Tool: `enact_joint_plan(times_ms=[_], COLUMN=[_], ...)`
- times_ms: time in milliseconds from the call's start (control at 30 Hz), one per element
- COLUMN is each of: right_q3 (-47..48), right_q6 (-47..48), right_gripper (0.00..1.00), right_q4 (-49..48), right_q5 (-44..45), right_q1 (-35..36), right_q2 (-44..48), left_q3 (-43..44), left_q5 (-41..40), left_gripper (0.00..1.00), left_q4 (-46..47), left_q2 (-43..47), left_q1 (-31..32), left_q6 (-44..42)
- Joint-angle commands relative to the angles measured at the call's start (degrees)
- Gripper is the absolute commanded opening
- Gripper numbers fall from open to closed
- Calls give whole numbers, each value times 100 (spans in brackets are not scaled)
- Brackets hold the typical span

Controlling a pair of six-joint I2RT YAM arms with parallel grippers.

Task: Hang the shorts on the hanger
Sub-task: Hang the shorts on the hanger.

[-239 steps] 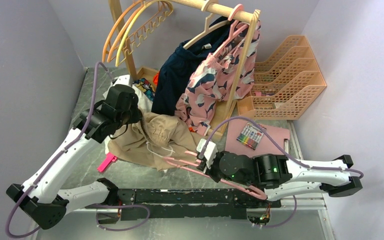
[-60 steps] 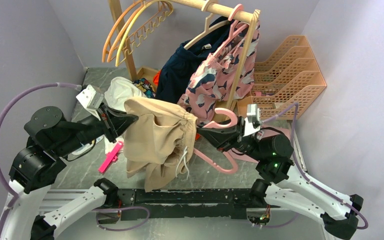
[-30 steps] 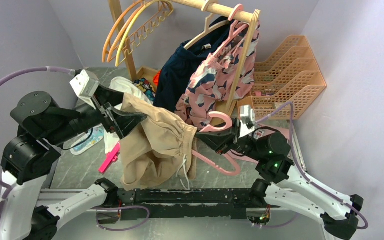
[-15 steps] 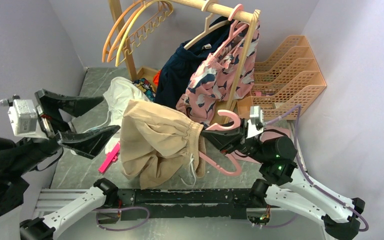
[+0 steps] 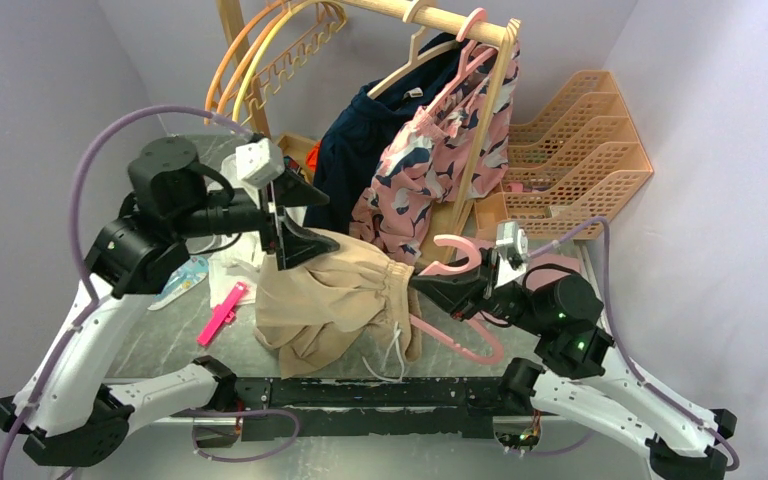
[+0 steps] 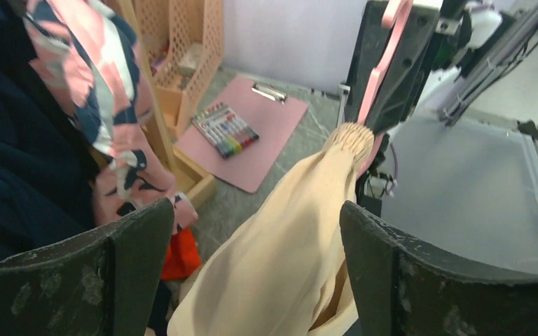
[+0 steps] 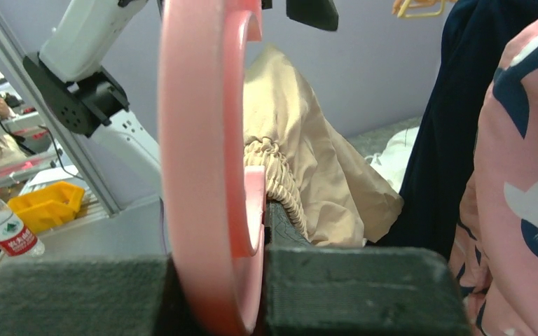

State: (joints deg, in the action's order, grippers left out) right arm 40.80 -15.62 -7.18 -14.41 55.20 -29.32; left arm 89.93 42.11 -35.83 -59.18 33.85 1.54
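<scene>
SHORTS HALF-HUNG: The shorts (image 5: 330,295) drape over one arm of the hanger (image 7: 199,140). Their gathered waistband is bunched right up against the right claw (image 5: 430,285), which is clamped on the pink plastic just below the hook. The lower folds sag onto the desk (image 5: 160,340), and the drawstring (image 5: 392,355) trails at the near edge. Your left claw (image 5: 315,225) hangs above the cloth with its fingers spread wide, gripping nothing. In its wrist view the tan fabric runs between the fingers without touching either.

The job looks part done, because the cloth sits on one side only and could slide off. Keep the right claw firm and the hanger level. Bring the left claw down onto the free part of the waistband and close on a single layer, not the drawstring. Then draw it along the bar so the weight spreads evenly. Lift as you pull so the notches do not snag the elastic.

Mind the crowd behind. The rack (image 5: 440,18) carries a navy garment (image 5: 350,150) and a patterned one (image 5: 430,170), both hanging just beyond the shorts and close to your left claw. A clipboard (image 6: 266,133) with markers (image 6: 225,129) lies by the rack's foot, and a pink clip (image 5: 218,318) rests on the desk to the left.
</scene>
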Motion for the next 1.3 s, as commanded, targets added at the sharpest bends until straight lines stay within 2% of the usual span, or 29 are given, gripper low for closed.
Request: enact_joint_plan(times_ms=[0, 100, 267, 400, 500, 700, 800, 900, 1133, 1233, 1267], right_q3=[373, 577, 728, 708, 794, 981, 1041, 1075, 988, 905, 885], right_q6=[242, 387, 476, 397, 369, 330, 293, 239, 41, -78, -112], right_gripper=[0, 0, 0, 0, 0, 0, 0, 0, 0, 0, 0], right_q4=[607, 884, 1078, 930, 923, 890, 806, 720, 330, 99, 26], right_q5=[-132, -237, -431, -645, -869, -1320, -1518, -1727, -2006, -2087, -2112], right_q1=[-18, -13, -15, -17, -17, -13, -17, -22, -13, -18, -14], right_q2=[146, 40, -175, -275, -382, -638, -766, -890, -1016, -1035, -1048], left_q3=[-191, -396, -546, -551, -480, -337, -312, -268, -317, -418, -456], left_q5=[595, 406, -507, -937, -1135, -1164, -1150, -1102, -1087, -1091, -1076], left_gripper=[92, 93, 92, 87, 77, 41, 31, 26, 27, 21, 15], left_q4=[-312, -460, -914, -1187, -1362, -1546, -1553, -1508, -1288, -1137, -1088], left_q2=[87, 35, -132, -345, -494, -772, -891, -999, -1104, -1097, -1089], left_q1=[28, 380, 1520, 1955, 2119, 2339, 2427, 2495, 2623, 2659, 2669], left_q6=[-638, -804, -1060, -1151, -1258, -1391, -1414, -1409, -1339, -1285, -1272])
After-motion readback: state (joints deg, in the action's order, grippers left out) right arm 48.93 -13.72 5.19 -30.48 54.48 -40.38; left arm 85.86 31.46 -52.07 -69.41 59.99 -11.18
